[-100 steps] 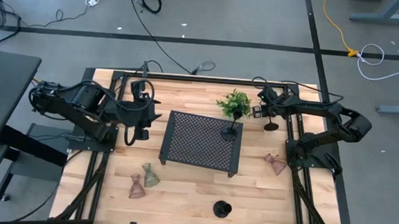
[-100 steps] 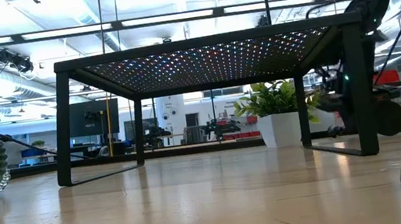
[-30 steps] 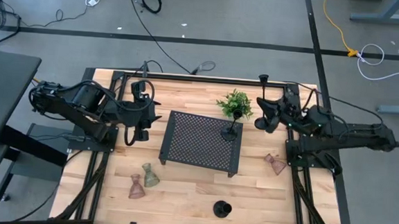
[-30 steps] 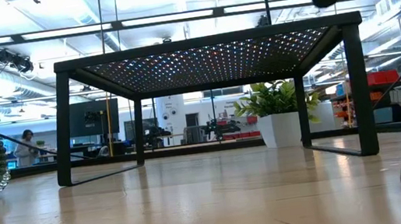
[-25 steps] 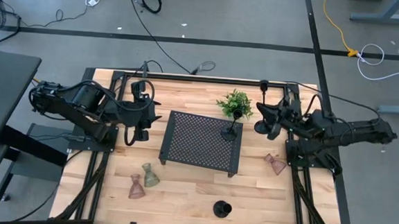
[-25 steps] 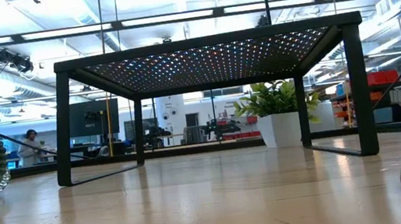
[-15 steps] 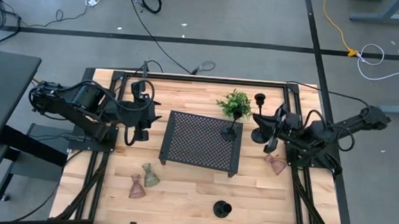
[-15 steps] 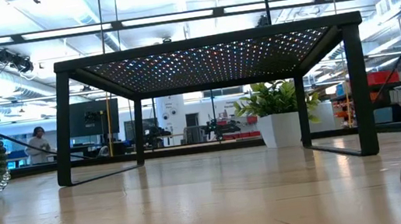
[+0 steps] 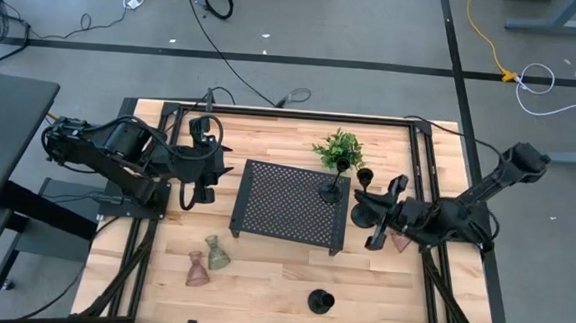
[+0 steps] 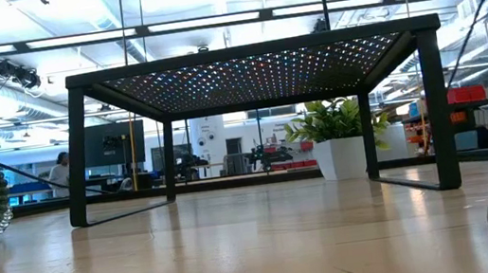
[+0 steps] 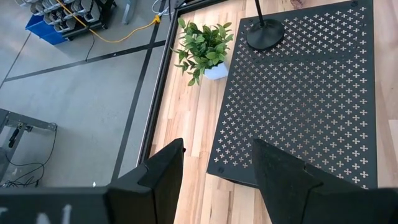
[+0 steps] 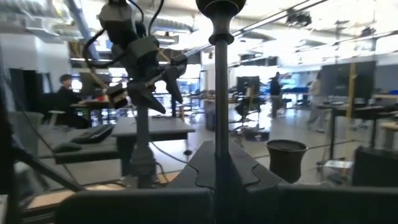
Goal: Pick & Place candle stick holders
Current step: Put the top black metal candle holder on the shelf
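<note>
The right gripper (image 9: 393,214) is clamped on the thin stem of a black candle holder (image 9: 367,208) and carries it in the air just right of the black tray (image 9: 290,204), near the tray's right edge. To finish this step well, I would bring the holder over a bare patch of the tray, left of the black holder already standing (image 9: 332,191) at the far right corner, so the two bases do not knock. The stem should be kept upright while lowering; it is already upright. Release only once the round base sits flat on the perforated top.

The carried holder is slim and matt black, with a round base at one end and a small cup at the other; the right wrist view shows the stem (image 12: 218,93) running straight up between the fingers.

The left gripper (image 9: 203,172) waits at the left of the tray, fingers partly apart and holding nothing.
</note>
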Available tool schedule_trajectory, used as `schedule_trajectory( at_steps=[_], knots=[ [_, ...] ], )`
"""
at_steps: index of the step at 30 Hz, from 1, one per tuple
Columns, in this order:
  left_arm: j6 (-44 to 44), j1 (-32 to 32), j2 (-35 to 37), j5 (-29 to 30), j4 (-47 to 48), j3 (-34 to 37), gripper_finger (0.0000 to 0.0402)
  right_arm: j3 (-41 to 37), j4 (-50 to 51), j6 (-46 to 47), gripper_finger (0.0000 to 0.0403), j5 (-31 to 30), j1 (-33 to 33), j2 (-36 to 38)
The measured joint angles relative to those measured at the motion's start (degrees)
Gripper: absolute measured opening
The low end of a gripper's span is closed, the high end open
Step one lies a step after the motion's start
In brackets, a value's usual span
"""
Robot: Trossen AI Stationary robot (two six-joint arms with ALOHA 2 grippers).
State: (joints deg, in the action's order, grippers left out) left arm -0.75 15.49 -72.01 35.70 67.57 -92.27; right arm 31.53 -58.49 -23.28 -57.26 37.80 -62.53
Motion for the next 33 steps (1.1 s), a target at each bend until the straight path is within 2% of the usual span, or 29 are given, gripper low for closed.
schedule_trajectory(
  at_steps=[6, 13, 23, 28, 33],
  knots=[
    [-0.02, 0.02, 0.0, -0.02, 0.0, 0.0, 0.0192, 0.0, -17.3, -8.81, 0.0001, -2.34, 1.03, -9.54],
    [-0.09, 0.01, 0.0, -0.02, 0.0, 0.01, 0.0193, 0.0, -30.82, -12.55, 0.0001, -3.28, 1.06, -19.02],
    [-0.11, 0.01, 0.0, -0.02, -0.02, 0.0, 0.0193, 0.02, -31.56, -8.43, 0.0001, -2.27, 0.48, -25.7],
    [-0.13, 0.01, 0.0, -0.02, -0.02, 0.0, 0.0193, -0.4, -31.59, -5.64, 0.0001, -8.32, 0.09, -28.23],
    [-0.13, 0.0, 0.0, -0.02, -0.03, 0.0, 0.0193, 0.17, -31.57, -3.75, 0.0001, -7.77, -1.24, -29.15]
  ],
)
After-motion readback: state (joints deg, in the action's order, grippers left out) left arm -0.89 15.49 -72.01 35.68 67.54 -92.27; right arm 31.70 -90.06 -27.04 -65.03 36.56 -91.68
